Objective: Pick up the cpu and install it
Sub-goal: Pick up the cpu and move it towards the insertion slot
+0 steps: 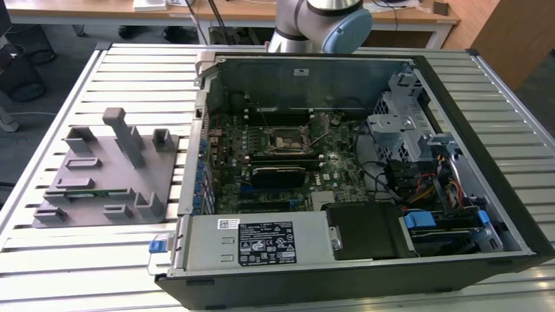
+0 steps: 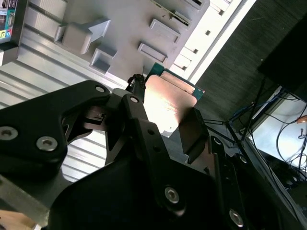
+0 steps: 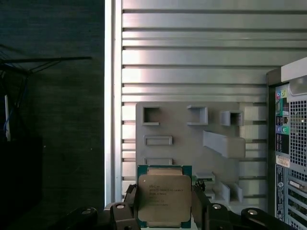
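The cpu [image 3: 164, 196] is a flat square chip with a silver-grey metal top and a thin green edge. My gripper [image 3: 164, 205] is shut on it, one black finger on each of two opposite sides. In the second wrist view the cpu [image 2: 168, 100] sits between the same fingers [image 2: 139, 98] of the gripper [image 2: 167, 115]. It hangs well above the grey plastic tray [image 3: 177, 122], over the tray's edge nearest the table rim. The motherboard's square socket [image 1: 284, 138] lies inside the open computer case [image 1: 485, 130].
The grey tray [image 1: 95, 175] with upright posts lies on the slatted metal table [image 1: 52, 253], at the exterior view's left of the case. The arm's base [image 1: 321, 23] stands behind the case. Dark floor and cables [image 2: 268, 115] lie beyond the table edge.
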Tool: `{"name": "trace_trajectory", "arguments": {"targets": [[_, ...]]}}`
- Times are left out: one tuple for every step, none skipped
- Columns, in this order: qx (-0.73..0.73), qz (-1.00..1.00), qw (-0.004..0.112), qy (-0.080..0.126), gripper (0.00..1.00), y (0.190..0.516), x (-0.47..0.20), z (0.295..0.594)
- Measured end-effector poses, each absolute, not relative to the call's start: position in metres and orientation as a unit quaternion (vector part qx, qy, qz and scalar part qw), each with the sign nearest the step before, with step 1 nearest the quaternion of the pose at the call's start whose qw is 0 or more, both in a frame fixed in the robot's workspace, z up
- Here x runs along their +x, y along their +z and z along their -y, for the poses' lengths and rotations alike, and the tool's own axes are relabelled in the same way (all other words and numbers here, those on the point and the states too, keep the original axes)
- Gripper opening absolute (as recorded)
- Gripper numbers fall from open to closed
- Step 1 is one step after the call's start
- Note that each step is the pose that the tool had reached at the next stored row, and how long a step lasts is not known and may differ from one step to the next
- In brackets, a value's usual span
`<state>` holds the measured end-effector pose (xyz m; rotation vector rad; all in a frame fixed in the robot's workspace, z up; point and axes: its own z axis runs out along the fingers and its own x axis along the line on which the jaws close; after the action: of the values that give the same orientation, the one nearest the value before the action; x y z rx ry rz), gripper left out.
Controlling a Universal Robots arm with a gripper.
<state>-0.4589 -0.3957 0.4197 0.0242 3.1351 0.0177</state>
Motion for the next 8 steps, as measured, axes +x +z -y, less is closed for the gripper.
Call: {"name": "trace_trajectory", "arguments": {"targets": [[0.008,-1.000,0.003,0.006,0.53,0.4213,-0.4589,0.3957],[0.008,-1.000,0.003,0.006,0.53,0.4225,-0.4590,0.3956],[0.008,-1.000,0.003,0.006,0.53,0.4229,-0.4589,0.3956],[0.008,-1.000,0.003,0.006,0.53,0.4230,-0.4582,0.3956],[0.008,-1.000,0.003,0.006,0.53,0.4231,-0.4570,0.3956],[0.008,-1.000,0.003,0.006,0.53,0.4230,-0.4553,0.3955],[0.008,-1.000,0.003,0.006,0.53,0.4230,-0.4535,0.3956],[0.008,-1.000,0.003,0.006,0.53,0.4230,-0.4515,0.3955]]}}
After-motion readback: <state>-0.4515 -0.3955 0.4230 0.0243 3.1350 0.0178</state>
